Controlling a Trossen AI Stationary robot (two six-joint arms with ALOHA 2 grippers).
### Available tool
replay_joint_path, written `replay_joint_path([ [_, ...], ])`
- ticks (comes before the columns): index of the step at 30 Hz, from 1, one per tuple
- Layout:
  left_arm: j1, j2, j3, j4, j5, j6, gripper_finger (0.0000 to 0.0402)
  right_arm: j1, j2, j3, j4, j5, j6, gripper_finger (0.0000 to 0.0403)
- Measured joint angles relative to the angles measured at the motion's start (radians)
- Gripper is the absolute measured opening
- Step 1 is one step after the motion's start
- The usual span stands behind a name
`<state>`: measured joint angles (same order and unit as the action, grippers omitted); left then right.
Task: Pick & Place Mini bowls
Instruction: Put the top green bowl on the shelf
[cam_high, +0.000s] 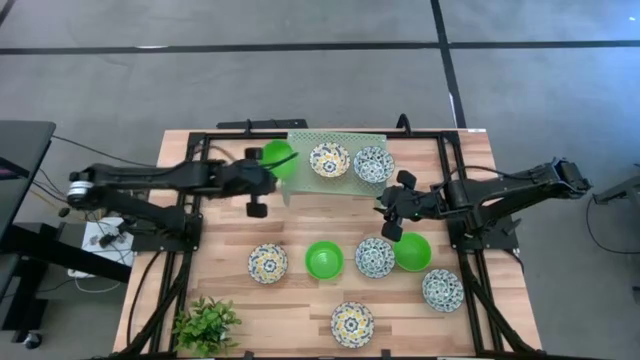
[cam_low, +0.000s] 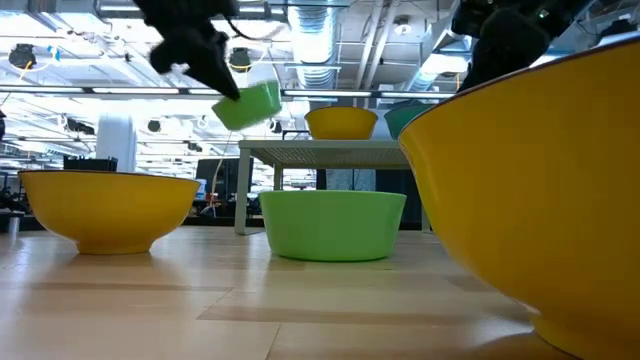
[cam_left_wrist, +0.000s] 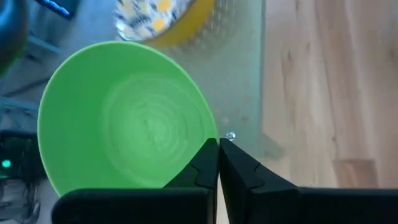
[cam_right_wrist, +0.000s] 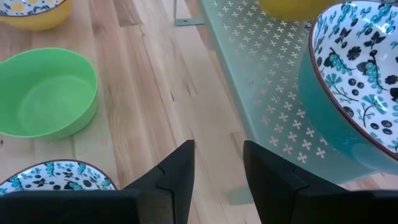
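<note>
My left gripper (cam_high: 268, 172) is shut on a plain green mini bowl (cam_high: 279, 157) over the left end of the pale green perforated rack (cam_high: 300, 140). In the low view that bowl (cam_low: 248, 105) is tilted and above the rack top. A yellow-blue floral bowl (cam_high: 329, 160) and a blue floral bowl (cam_high: 373, 164) stand on the rack. My right gripper (cam_high: 386, 212) is open just off the rack's near edge and touches nothing. Several more bowls stand on the table nearer me, among them two green ones (cam_high: 324, 260) (cam_high: 412, 251). My left gripper (cam_left_wrist: 217, 144) pinches the green bowl's rim (cam_left_wrist: 210, 138), one finger (cam_left_wrist: 199, 171) inside the bowl and the other (cam_left_wrist: 245, 171) outside. It comes at the rim from the table's left side. The bowl is lifted clear and tilted, with its opening turned partly toward the gripper.
A leafy plant (cam_high: 206, 325) stands at the table's near left corner. Floral bowls (cam_high: 268, 263) (cam_high: 375, 257) (cam_high: 443, 290) (cam_high: 352, 324) stand along the near half. Bare wood lies between the rack and that row, under my right gripper (cam_right_wrist: 217, 168). Black frame rails run along both table sides.
</note>
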<state>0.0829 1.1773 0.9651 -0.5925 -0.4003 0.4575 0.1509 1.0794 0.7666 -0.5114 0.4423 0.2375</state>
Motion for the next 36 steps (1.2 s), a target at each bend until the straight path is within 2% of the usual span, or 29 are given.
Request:
replay_joint_path([
  [5, 0.070, 0.148, 0.142, -0.120, 0.113, 0.032, 0.0007, 0.000, 0.000, 0.000, -0.003, 0.000, 0.000, 0.0132],
  [9, 0.104, 0.212, 0.235, -0.208, 0.193, 0.036, 0.0007, 0.000, 0.000, 0.000, -0.004, 0.000, -0.004, 0.0132],
  [17, 0.150, 0.267, 0.273, -0.236, 0.226, 0.073, 0.0007, 0.000, 0.000, 0.000, -0.004, 0.000, -0.010, 0.0132],
  [27, 0.148, 0.286, 0.275, -0.208, 0.210, 0.132, 0.0009, 0.000, 0.000, 0.000, -0.005, -0.003, -0.011, 0.0132],
  [36, 0.147, 0.287, 0.272, -0.203, 0.161, 0.133, 0.0055, -0.001, 0.000, 0.001, -0.007, -0.020, -0.011, 0.0132],
])
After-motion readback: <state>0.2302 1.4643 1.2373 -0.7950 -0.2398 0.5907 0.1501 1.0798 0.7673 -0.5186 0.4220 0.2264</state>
